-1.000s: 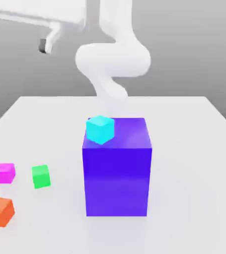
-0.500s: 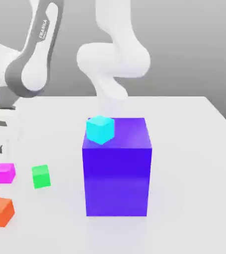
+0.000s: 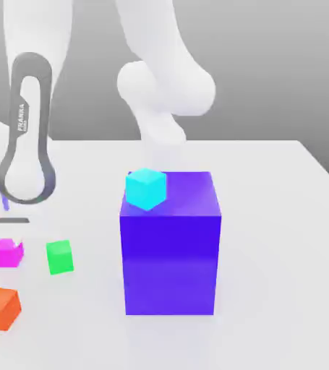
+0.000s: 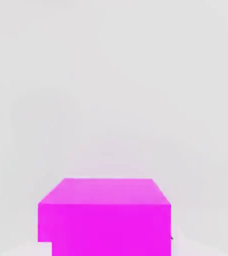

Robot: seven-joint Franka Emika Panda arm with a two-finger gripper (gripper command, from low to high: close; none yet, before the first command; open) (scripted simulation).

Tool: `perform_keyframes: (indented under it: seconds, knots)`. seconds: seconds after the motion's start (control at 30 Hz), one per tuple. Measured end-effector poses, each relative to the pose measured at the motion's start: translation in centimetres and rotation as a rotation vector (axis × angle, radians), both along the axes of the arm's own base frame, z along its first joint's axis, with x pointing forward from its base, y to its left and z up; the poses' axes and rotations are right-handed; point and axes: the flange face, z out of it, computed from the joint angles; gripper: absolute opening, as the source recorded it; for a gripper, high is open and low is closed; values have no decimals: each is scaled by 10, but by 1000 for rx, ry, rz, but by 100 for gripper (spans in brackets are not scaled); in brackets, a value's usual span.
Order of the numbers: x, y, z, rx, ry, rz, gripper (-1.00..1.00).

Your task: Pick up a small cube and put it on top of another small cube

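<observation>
Exterior view: pinching magenta cube [image 3: 8, 254] between jaws, on surface [image 3: 275, 289] toward its left edge, near green cube [image 3: 60, 257].

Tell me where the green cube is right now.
In the exterior view, the green cube sits on the table toward the view's left, between the magenta cube and the big blue block.

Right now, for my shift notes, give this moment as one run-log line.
gripper: at small magenta cube | small cyan cube: atop large blue block | stacking: not yet done
</observation>
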Motion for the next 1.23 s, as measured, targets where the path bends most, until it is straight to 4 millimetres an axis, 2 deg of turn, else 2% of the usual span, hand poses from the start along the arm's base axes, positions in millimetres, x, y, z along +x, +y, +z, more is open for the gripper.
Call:
perform_keyframes:
  seconds: [0.13,0.2,0.4,0.6,0.8,1.23]
  knots:
    - [0,0,39,0,0,0,-100]
    - [1,6,56,-2,3,44,-100]
    - [13,57,86,-11,18,408,-100]
    - [17,112,105,-2,5,785,-100]
    - [24,129,88,52,-51,862,-100]
    - [24,134,46,88,-65,860,-100]
